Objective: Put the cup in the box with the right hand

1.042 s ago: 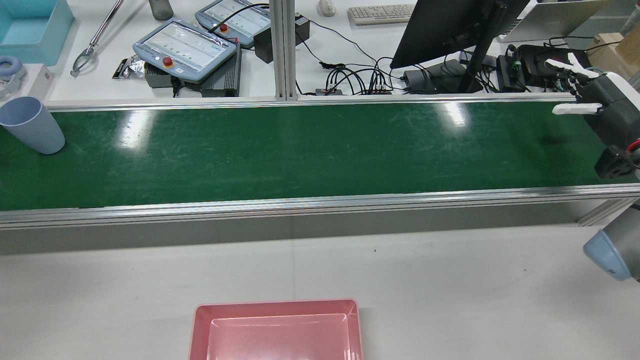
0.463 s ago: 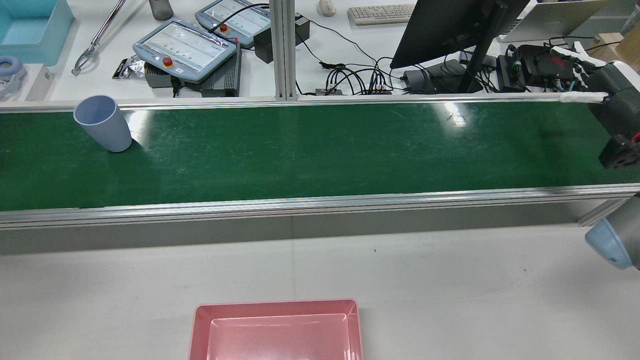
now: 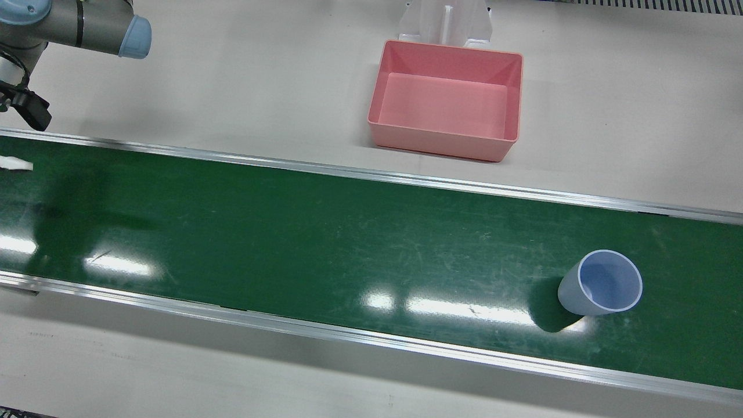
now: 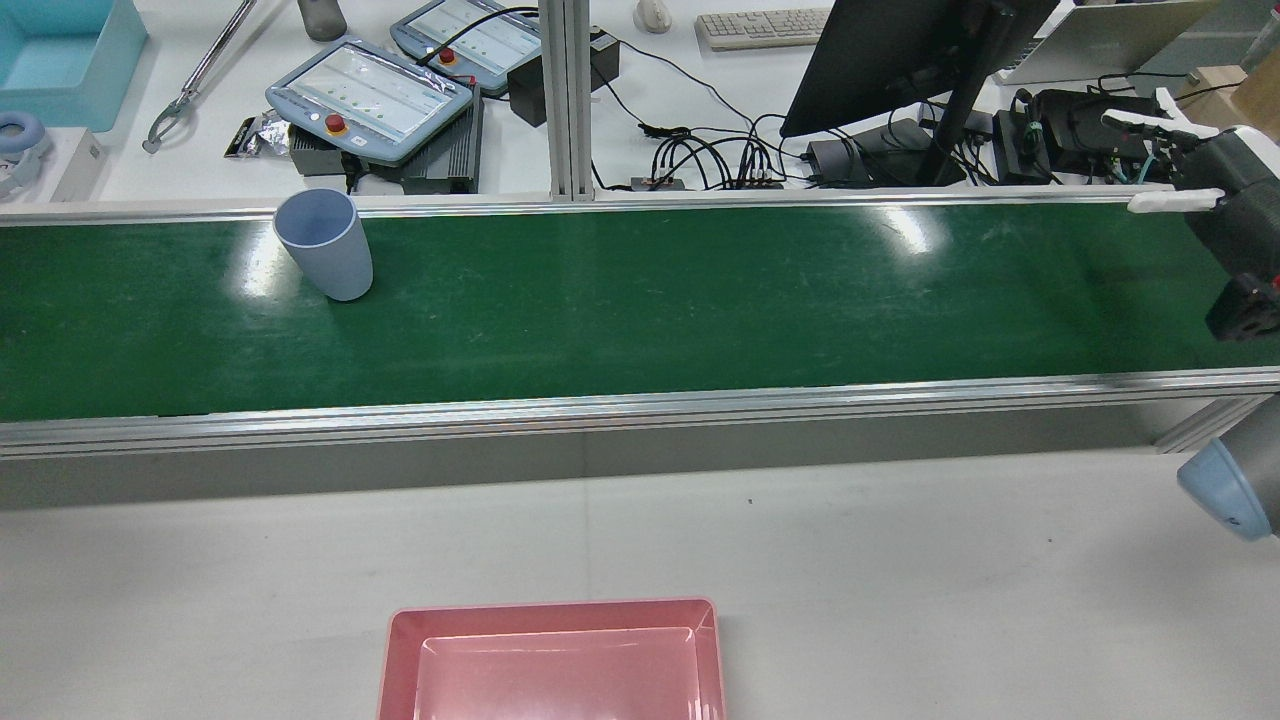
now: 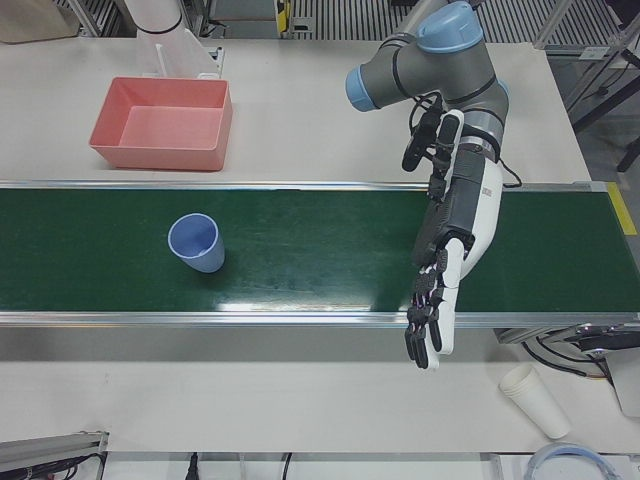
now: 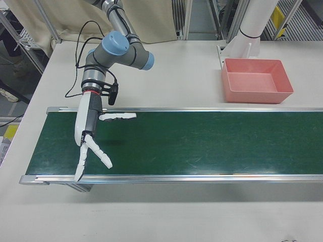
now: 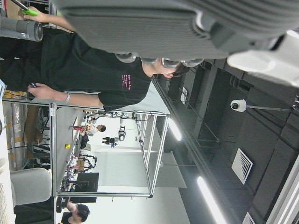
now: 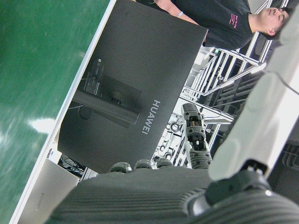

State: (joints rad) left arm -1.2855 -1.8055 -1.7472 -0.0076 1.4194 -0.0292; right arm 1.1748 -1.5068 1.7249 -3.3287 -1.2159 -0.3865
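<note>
A pale blue cup [image 4: 325,245] stands upright on the green conveyor belt [image 4: 700,290], near its far edge; it also shows in the front view [image 3: 601,283] and the left-front view [image 5: 195,242]. The empty pink box [image 4: 550,610] sits on the white table on the robot's side of the belt, seen too in the front view [image 3: 444,139]. My right hand [image 4: 1200,175] is open over the belt's right end, far from the cup, with fingers spread [image 6: 87,132]. My left hand [image 5: 445,275] is open and raised, turned sideways, out of the rear view and apart from the cup.
Beyond the belt stand a monitor [image 4: 900,50], teach pendants [image 4: 370,95], cables and a teal bin [image 4: 60,50]. Stacked paper cups [image 5: 535,398] lie on the operators' side. A white stand [image 3: 446,20] rises behind the box.
The cup has ridden the belt rightward in the rear view, toward the right hand. The right hand has shifted a little toward the belt's far edge, still open.
</note>
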